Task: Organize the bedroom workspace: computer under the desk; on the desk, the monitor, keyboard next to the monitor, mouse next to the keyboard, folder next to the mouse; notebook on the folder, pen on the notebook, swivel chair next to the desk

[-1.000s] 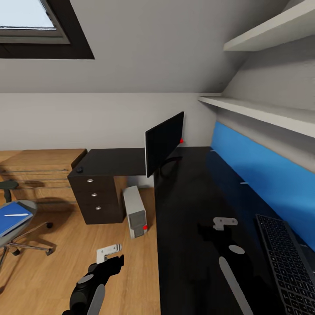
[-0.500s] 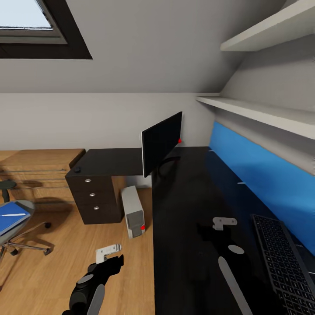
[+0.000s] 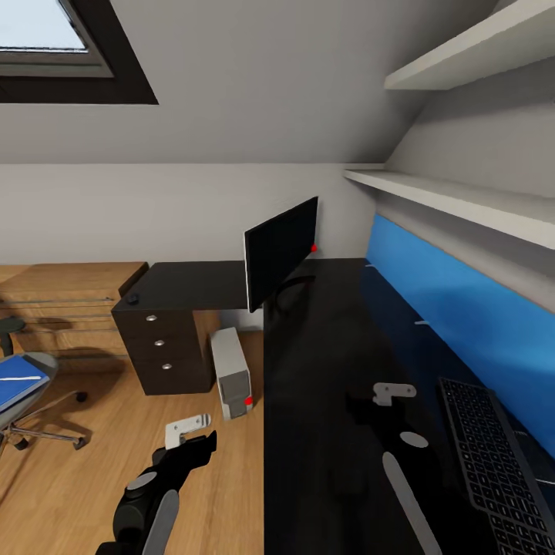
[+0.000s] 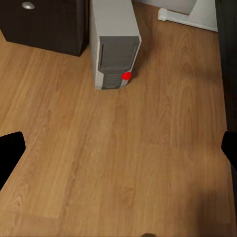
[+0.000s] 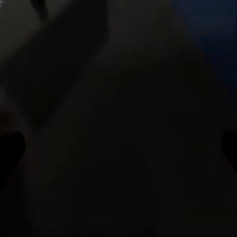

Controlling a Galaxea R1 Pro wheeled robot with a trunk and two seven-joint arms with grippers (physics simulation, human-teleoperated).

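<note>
The L-shaped desk takes up the lower right and middle of the head view, its glossy black top running along the blue wall panel and turning left over a dark drawer unit. The swivel chair stands well apart from it at the left edge, out on the oak floor, so it has yet to be brought alongside. The monitor stands upright on its foot near the corner of the desk, already where the task wants it. The computer sits on the floor in the gap beside the drawers, at the desk's edge rather than clearly beneath the top; the left wrist view shows its front and red light. The keyboard lies flat on the desk at the right, well away from the monitor, so it probably needs moving closer. The folder rests on the chair seat with the thin white pen on top of it. The mouse is a small dark bump on the short wing above the drawers. The left hand hangs over the floor, near the computer, its fingers spread wide and holding nothing. The right hand hovers over bare desk just left of the keyboard; it appears empty, but its opening cannot be told.
</note>
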